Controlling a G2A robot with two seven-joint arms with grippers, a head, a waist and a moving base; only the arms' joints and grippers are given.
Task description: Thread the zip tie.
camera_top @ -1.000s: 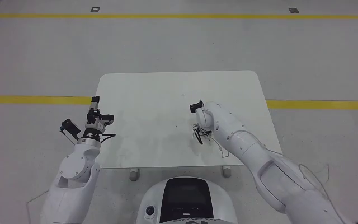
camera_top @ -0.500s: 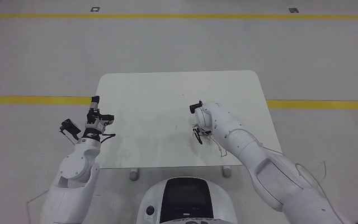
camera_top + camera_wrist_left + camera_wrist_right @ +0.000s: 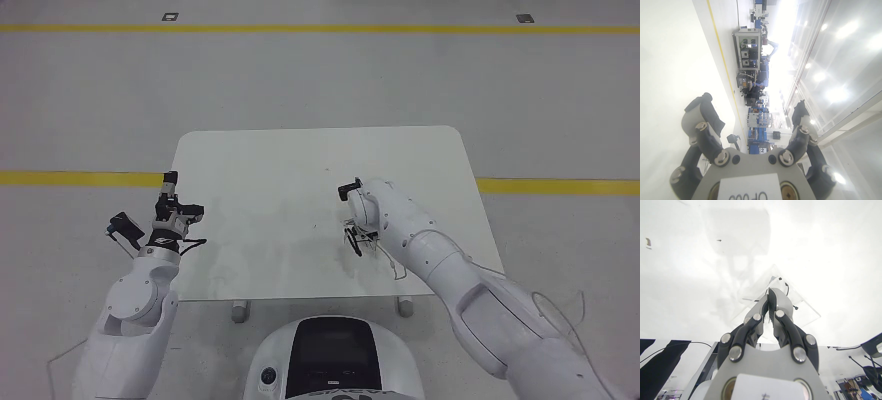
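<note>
A white paper label (image 3: 748, 186) sits on the left wrist plate, its dark print cut off by the frame edge. A similar white sticker (image 3: 764, 387) on the right wrist shows only a sliver of a mark, too little to read. The left gripper (image 3: 753, 102) has its black-padded fingers spread wide with nothing between them. It is held at the left edge of the white, round-cornered table (image 3: 300, 160), pointing away from the robot. The right gripper (image 3: 769, 291) hangs low over the table's near right part, its ribbed pads pressed together tip to tip. Whether anything thin is nipped there cannot be made out. Just past those tips a clear plastic stand with raised panels stands on the table top, and on it rests a thin black zip tie (image 3: 787, 287), with another short black tie (image 3: 796, 308) nearer the stand's corner — both apart from the fingers. Between the left gripper (image 3: 176, 205) and the right gripper (image 3: 353, 238) runs a broad stretch of white table top, which also reaches on to the far edge.
</note>
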